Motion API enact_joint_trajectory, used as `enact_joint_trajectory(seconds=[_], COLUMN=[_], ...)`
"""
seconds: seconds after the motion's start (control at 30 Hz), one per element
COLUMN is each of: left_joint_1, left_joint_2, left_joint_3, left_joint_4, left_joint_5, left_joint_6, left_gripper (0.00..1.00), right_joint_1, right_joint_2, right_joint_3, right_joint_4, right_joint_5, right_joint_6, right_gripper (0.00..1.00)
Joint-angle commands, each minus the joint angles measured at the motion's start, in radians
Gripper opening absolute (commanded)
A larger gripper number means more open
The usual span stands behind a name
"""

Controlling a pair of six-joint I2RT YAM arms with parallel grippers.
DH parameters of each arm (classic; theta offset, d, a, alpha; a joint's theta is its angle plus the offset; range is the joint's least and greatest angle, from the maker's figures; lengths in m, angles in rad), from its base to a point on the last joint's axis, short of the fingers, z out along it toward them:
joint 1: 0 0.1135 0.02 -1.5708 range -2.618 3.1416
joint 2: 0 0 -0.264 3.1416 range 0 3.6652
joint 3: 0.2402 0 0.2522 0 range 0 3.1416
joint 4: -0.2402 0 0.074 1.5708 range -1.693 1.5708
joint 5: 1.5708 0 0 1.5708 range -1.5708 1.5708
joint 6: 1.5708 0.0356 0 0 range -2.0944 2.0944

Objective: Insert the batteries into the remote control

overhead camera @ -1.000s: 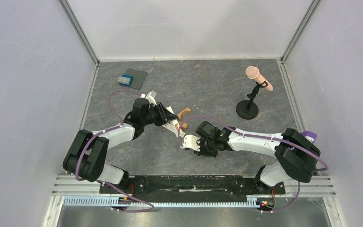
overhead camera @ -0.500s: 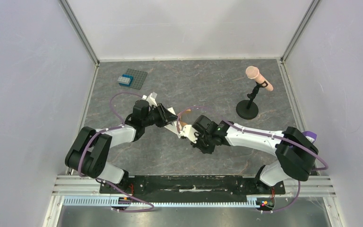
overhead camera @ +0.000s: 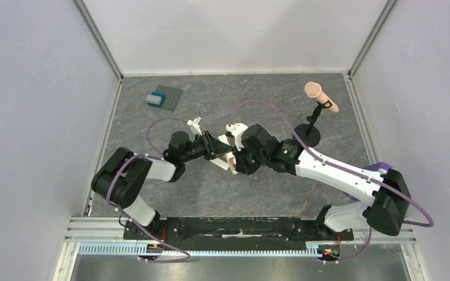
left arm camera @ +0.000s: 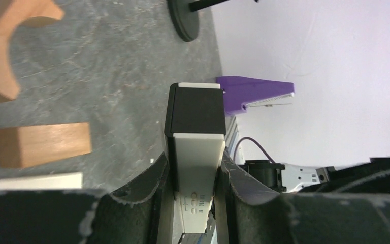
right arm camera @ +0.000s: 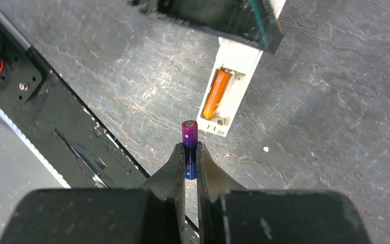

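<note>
One thin orange-red battery (right arm camera: 216,94) is already lying in the recess of the long cream-white remote control (right arm camera: 235,63), and you are bringing in the second. Over the past second your right gripper (right arm camera: 190,152) has been closing down and swinging away from the near part of the grey marbled surface (right arm camera: 335,127) toward the remote control. The pick-up is looking finished and the insertion is beginning. Its jaws are now pinching tight on the small dark blue-violet battery (right arm camera: 189,133), gripping its lower half and leaving the top end sticking out. That battery is hanging just short of the recess end of the remote control without touching it. Your left gripper (left arm camera: 194,160) is holding the remote control partway along its length, jaws standing part open and clamping its front and back faces, with the recess facing the incoming battery. The slot beside the orange-red battery is looking vacant, judging from the right wrist view.
</note>
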Motion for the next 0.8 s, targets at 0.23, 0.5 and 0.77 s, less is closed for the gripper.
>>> enact_joint_trajectory(seconds=[0.23,0.5,0.77], left_joint_1=[-0.037,-0.037,-0.037], left_joint_2=[0.040,0.061,0.077], left_joint_3=[-0.011,-0.004,0.007], left_joint_4=[0.267,0.278,0.284], left_joint_5=[0.044,0.063,0.071], left_joint_6=[-0.085,-0.102,-0.107], left_gripper=[0.02,0.02,0.02], right_joint_1=[-0.031,-0.045,-0.048], right_joint_2=[0.064,0.090,0.112], right_joint_3=[0.061,0.074,0.087], right_joint_4=[-0.048,-0.025,-0.016], right_joint_5=[0.179,0.200,0.188], right_joint_6=[0.233,0.218,0.214], right_gripper=[0.00,0.00,0.01])
